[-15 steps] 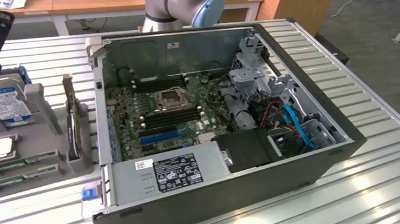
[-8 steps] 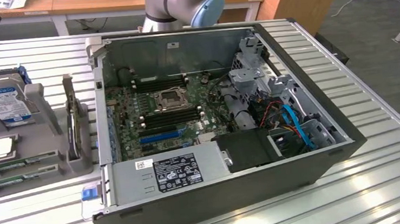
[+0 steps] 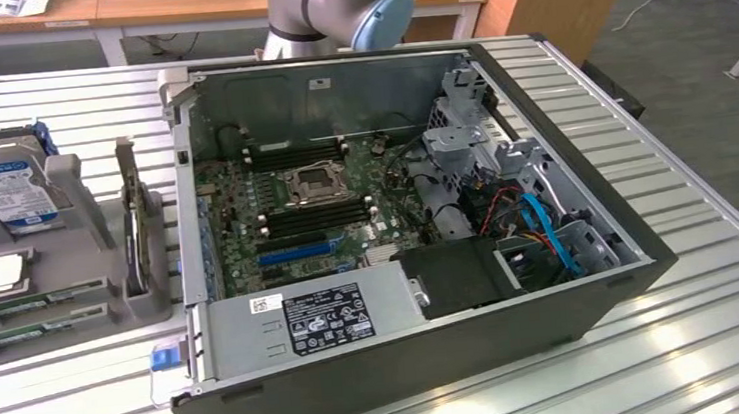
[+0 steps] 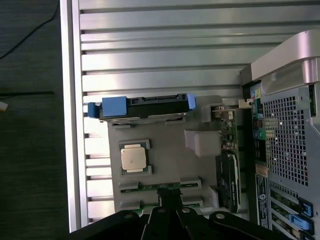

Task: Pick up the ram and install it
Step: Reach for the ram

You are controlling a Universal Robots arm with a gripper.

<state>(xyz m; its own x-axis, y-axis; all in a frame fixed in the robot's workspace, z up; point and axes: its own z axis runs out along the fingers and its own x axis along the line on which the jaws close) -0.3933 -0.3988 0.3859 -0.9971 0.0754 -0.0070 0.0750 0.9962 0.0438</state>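
the gripper (image 4: 170, 200) hangs shut, holding nothing, over the ram (image 4: 145, 186), which stands on edge in a grey tray (image 4: 167, 167) for easy pinching.

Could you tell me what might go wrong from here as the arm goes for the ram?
The black gripper hangs shut over the long green ram stick in the grey holder; lowered like that, it would likely press on the board, not straddle it.
A second green stick lies in the next slot and could get snagged.
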